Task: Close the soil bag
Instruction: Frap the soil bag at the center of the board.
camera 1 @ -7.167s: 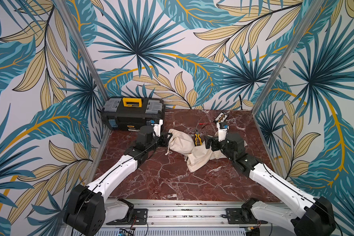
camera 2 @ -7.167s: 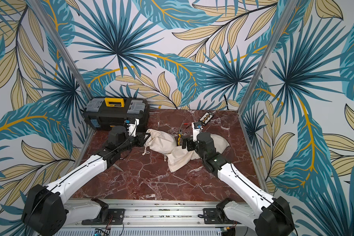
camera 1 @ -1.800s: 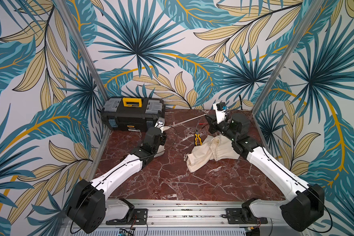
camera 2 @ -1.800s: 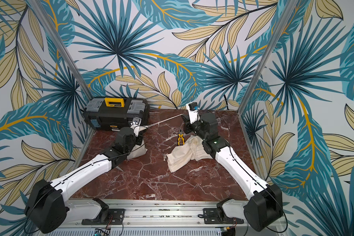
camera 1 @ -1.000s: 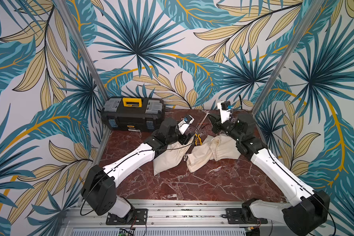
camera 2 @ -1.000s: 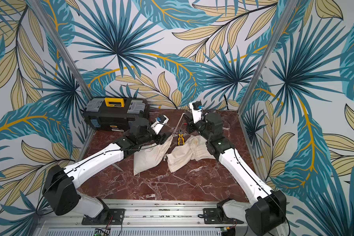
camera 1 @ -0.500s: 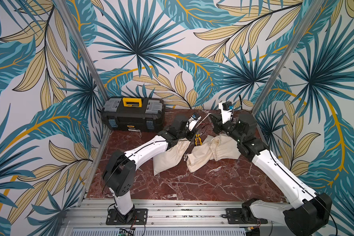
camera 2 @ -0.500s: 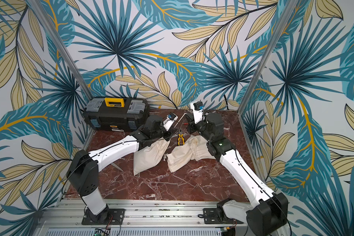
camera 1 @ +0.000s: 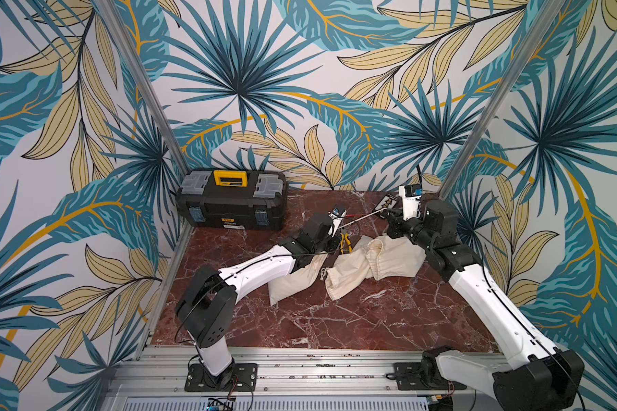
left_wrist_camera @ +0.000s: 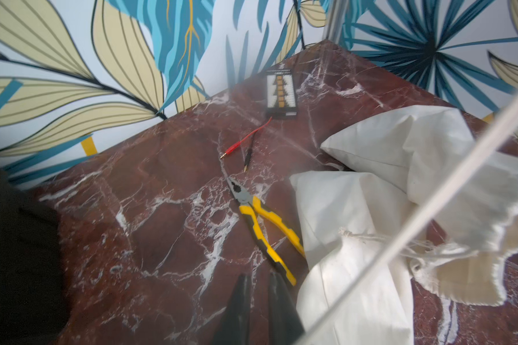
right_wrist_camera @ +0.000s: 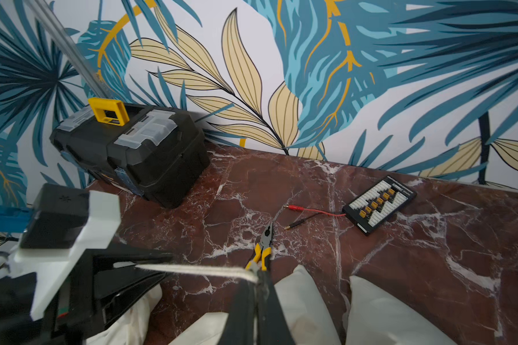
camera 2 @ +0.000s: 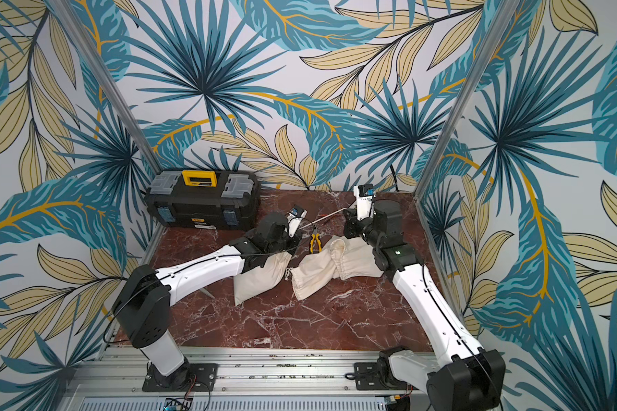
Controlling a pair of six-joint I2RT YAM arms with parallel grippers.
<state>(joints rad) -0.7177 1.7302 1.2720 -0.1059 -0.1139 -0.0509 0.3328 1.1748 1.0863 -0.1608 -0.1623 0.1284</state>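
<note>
A: Surface first. Clock as in the top views, 12 at the back wall.
B: Red marble, walled at 9, 12 and 3, rail at 6. Only the strip along the 6 o'clock rail is bare, so there's room for both arms there. Most things crowd 10 to 2.

A: Big items?
B: Black toolbox at 10, tight against the back wall. The right wrist view shows its yellow handle standing up.

A: Soil bag?
B: The soil bag is just left of centre under the left forearm, and both top views hide its neck. A second bag touches a third bag toward 2, near the 3 o'clock edge.

A: End effectors?
B: The right end effector is clamped tight on the drawstring at its tips, clear only in the right wrist view. The left end effector is nearly closed, a thin slit at the tips in its own view. The right wrist view shows the cord running in between its fingers further back. Both top views show it taut between the two, around 12 to 1.

A: Small stuff?
B: Connector board at 1, partly hidden by the right wrist in a top view. Pliers just beside the second bag. Red lead and black lead read only in the wrist views.
</note>
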